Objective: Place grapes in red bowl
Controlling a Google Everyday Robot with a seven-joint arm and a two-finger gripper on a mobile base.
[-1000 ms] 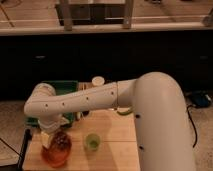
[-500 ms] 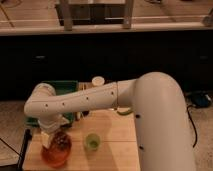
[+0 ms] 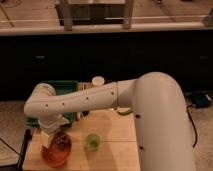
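Since half a second ago we see no real shift: the white two-finger gripper (image 3: 50, 132) still hangs over the near left corner of the pale wooden tabletop (image 3: 117, 145). Nearest us sits the round, glossy orange-red plastic bowl (image 3: 52, 156), and the dark brownish-purple bumpy cluster of grapes (image 3: 61, 143) shows inside it, just below the gripper. We cannot tell how wide the gripper is set or whether it has hold of the grapes. Just right of the bowl, apart from it, stands a small green cup (image 3: 92, 141). Further back, the white arm (image 3: 85, 100) crosses in front of a green rectangular bin (image 3: 62, 87), with a small cream round-topped container (image 3: 98, 80) beside it.
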